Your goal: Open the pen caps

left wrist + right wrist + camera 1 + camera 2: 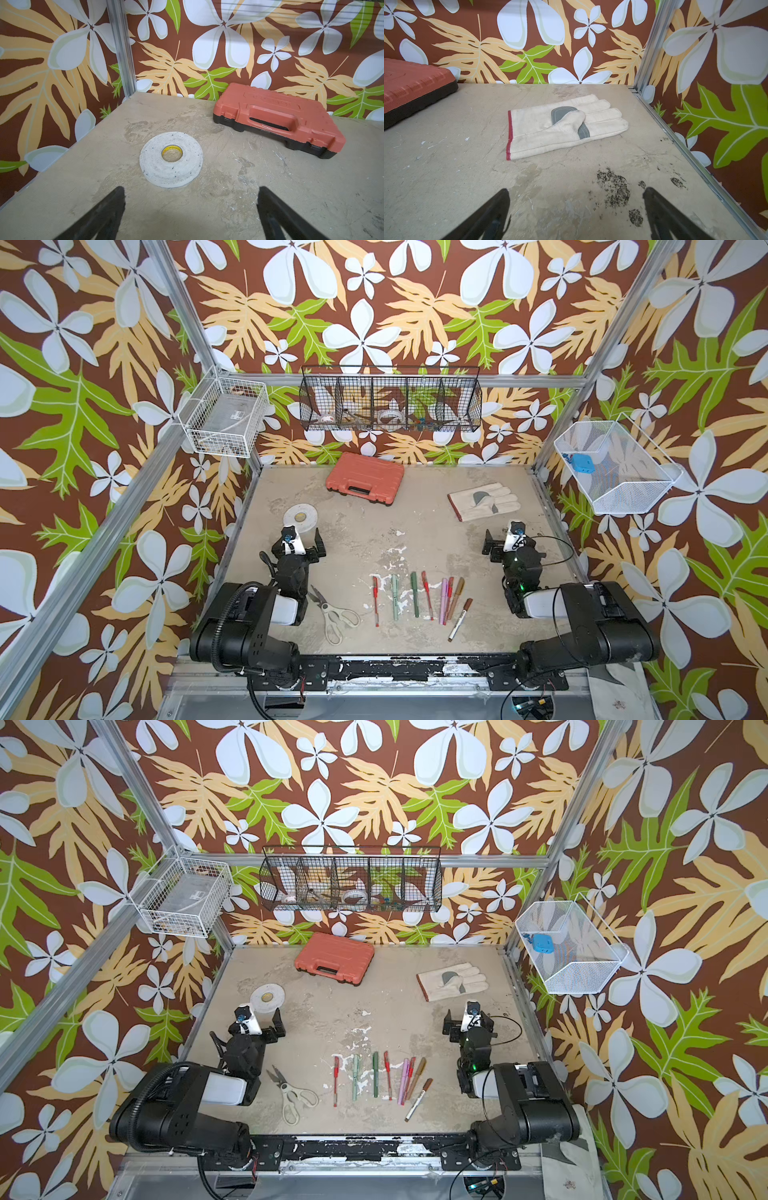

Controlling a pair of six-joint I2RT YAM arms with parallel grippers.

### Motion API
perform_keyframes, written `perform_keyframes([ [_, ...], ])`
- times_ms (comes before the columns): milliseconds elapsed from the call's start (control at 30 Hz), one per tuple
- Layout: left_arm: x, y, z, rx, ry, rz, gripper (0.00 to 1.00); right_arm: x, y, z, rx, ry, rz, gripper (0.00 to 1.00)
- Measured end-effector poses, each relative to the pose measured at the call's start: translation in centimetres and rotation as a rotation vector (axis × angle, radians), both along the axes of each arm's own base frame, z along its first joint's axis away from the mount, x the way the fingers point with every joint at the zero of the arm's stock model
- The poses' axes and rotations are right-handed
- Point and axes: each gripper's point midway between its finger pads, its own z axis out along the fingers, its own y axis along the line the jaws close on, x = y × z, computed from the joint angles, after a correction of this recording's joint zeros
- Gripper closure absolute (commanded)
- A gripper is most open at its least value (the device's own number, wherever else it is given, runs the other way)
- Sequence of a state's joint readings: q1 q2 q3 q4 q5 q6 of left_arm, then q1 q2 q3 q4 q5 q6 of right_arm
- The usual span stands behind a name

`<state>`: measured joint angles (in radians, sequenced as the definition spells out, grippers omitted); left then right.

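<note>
Several capped pens (415, 597) (376, 1075) lie side by side near the table's front edge in both top views. Their pen caps point away from the front: red (375, 583), pale green (394, 583), dark green (414, 580), pink (444, 585), gold (460, 584) and brown (467, 604). My left gripper (303, 537) (191, 190) hovers open to the left of and behind the pens, empty. My right gripper (505, 537) (576, 190) stands open to their right and behind them, also empty. Neither wrist view shows the pens.
White-handled scissors (334, 616) lie left of the pens. A white tape roll (171, 159) sits ahead of the left gripper, a red tool case (365, 478) at the back, and a work glove (564, 126) ahead of the right gripper. Wire baskets (390, 400) hang on the walls.
</note>
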<state>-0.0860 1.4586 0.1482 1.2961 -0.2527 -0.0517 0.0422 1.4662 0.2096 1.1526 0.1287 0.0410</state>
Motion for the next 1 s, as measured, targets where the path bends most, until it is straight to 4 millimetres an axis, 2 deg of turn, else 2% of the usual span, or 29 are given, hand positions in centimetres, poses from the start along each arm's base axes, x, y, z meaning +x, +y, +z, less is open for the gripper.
perform_keyframes([
  [900,0.07,-0.11,0.07,-0.001,-0.002,-0.006,0.0,0.0,0.0,0.0,0.0,0.0,0.0,0.0],
  [1000,0.08,-0.48,0.68,0.001,-0.003,-0.013,0.0,-0.05,0.16,0.28,-0.002,-0.006,0.0,0.0],
])
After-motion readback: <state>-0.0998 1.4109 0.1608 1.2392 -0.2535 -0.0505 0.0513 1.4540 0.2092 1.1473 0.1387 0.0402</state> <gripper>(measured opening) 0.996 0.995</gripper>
